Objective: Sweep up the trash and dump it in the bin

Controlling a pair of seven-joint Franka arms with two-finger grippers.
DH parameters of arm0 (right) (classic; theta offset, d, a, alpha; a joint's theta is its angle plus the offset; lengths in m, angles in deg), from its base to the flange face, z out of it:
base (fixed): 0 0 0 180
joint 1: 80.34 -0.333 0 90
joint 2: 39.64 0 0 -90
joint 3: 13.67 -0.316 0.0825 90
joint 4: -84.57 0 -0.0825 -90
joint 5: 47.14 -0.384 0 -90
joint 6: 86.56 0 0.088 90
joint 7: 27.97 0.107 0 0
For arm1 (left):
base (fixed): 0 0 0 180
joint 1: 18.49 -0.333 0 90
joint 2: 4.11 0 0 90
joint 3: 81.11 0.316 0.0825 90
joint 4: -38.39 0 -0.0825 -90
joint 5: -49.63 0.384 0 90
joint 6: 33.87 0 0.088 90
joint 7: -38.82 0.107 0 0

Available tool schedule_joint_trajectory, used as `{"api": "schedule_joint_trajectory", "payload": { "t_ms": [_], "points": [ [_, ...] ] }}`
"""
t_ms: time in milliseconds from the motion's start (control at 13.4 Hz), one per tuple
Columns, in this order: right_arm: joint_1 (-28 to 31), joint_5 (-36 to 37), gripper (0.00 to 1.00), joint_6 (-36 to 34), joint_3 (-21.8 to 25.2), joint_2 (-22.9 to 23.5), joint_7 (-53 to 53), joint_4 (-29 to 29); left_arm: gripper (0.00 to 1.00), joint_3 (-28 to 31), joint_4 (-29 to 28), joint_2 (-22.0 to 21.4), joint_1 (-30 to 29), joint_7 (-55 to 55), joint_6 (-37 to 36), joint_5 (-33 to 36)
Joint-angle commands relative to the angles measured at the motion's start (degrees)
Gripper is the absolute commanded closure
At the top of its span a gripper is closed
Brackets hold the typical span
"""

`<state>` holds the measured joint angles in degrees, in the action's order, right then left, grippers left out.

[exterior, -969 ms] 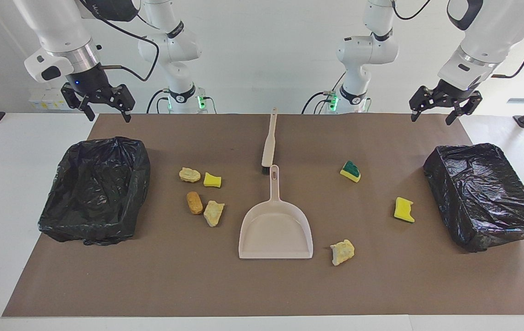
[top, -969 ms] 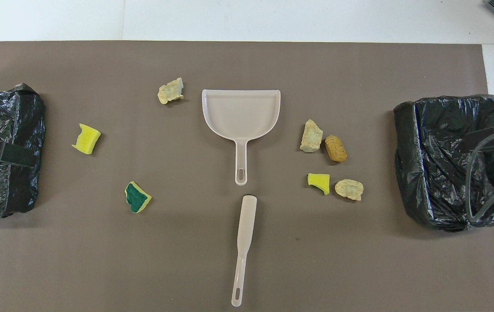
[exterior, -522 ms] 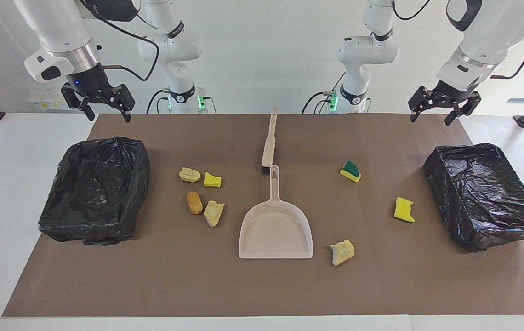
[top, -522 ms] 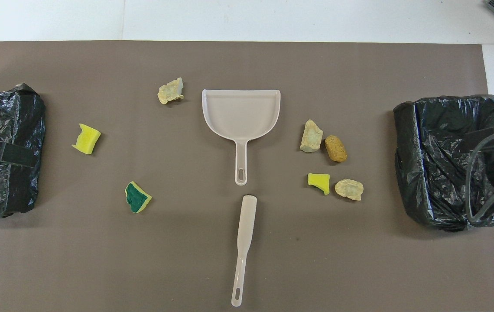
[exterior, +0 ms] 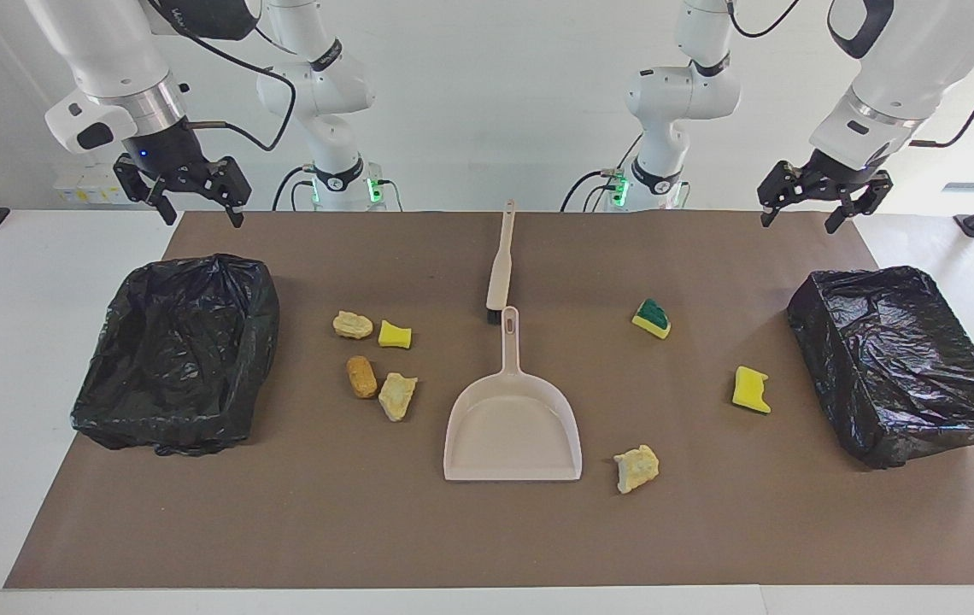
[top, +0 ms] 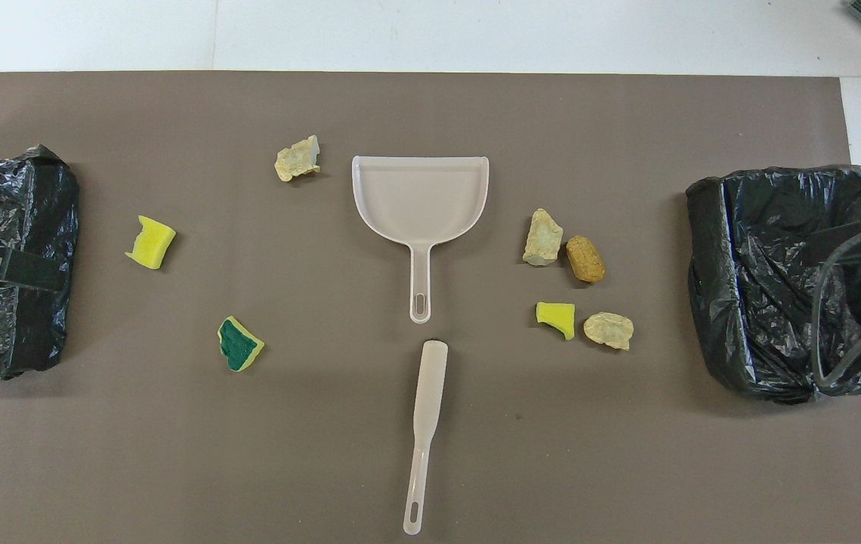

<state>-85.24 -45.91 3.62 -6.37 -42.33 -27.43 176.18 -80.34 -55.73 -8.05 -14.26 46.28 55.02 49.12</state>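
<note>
Several trash scraps lie on the brown mat. A beige chunk (exterior: 352,325), a yellow sponge bit (exterior: 394,334), an orange-brown lump (exterior: 360,377) and another beige chunk (exterior: 397,395) cluster toward the right arm's end. A green-topped wedge (exterior: 651,318), a yellow bit (exterior: 750,389) and a beige chunk (exterior: 636,468) lie toward the left arm's end. A black-lined bin (exterior: 175,282) stands at the right arm's end and another bin (exterior: 901,290) at the left arm's. My right gripper (exterior: 202,218) hangs open and empty above the first, my left gripper (exterior: 797,222) open and empty above the second.
A beige dustpan (exterior: 513,461) lies mid-mat, its handle pointing toward the robots. A beige brush (exterior: 500,265) lies in line with it, nearer to the robots, bristles by the pan's handle. White table (exterior: 17,342) borders the mat.
My left gripper has not moved. The right gripper, the trash, the dustpan and the brush have not moved.
</note>
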Motion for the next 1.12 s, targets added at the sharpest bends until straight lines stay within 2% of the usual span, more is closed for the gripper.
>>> {"api": "schedule_joint_trajectory", "payload": {
  "t_ms": [0, 1044],
  "points": [
    [0.4, 0.5, 0.0, 1.0, -0.4, -1.5, -1.1, 1.8, 0.0, 0.4, -1.6, -1.2, 0.8, -0.2, 0.6, 0.0],
    [0.4, 0.5, 0.0, 1.0, -0.4, -1.5, -1.1, 1.7, 0.0, 0.3, -4.1, -2.1, 3.0, -0.6, 1.9, 0.0]
  ]
}}
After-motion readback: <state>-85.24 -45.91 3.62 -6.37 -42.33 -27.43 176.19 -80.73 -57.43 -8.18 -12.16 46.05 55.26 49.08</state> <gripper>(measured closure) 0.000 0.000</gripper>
